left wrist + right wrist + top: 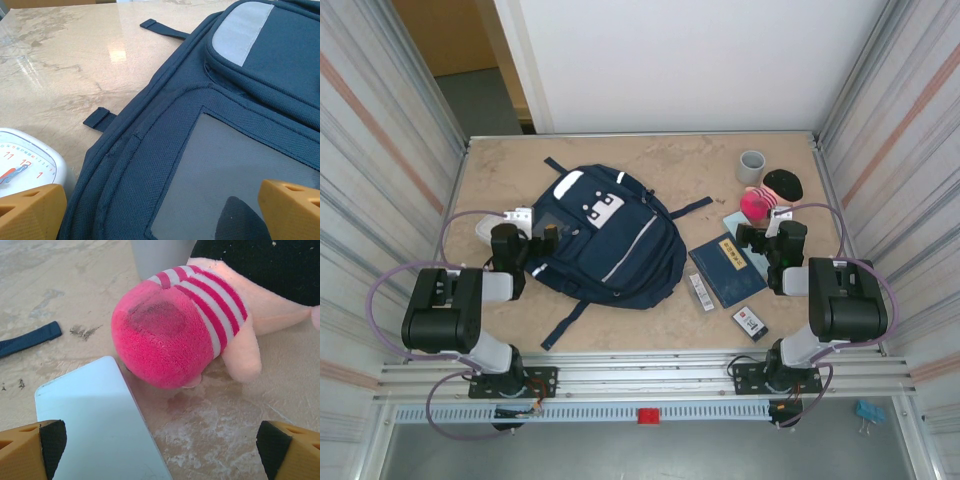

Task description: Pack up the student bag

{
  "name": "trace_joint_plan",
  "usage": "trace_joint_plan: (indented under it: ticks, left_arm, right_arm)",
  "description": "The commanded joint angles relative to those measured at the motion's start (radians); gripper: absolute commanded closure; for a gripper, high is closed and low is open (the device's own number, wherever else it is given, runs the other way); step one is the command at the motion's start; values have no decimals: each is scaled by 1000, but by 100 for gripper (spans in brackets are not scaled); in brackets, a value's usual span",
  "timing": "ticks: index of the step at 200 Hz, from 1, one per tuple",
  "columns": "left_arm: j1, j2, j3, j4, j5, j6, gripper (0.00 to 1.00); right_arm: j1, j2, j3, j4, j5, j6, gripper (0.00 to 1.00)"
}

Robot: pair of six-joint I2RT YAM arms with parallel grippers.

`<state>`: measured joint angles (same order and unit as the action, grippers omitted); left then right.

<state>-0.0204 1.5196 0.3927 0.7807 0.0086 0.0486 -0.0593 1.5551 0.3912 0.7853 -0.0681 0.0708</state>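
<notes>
The student bag [605, 240] lies flat on the table [670, 160], front side up, its straps spread out around it. At the bag's left edge the left gripper [160, 210] hovers with jaws spread wide and nothing held. One orange finger is over the bag's grey panel, the other past the edge above a white clock [25, 155] just beside the bag. Right of the bag lies a dark blue book [728, 270], with a small barcode strip [701, 291] near it. Further right of the bag, the right gripper [160, 450] is also wide open and empty, above a pale blue card [100, 415] and a pink striped plush toy [175, 330]. A grey cup [751, 166] stands beyond them.
</notes>
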Motion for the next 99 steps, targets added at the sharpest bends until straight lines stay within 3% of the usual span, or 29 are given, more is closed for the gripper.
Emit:
trace_joint_plan:
  ticks: [1,99]
  left_arm:
    - [5,-7,20,8,16,15,1]
    - [4,-11,15,14,16,17,1]
  right_arm:
    - [-1,-10,17,18,8,13,1]
    - [-3,-17,15,21,5,16,1]
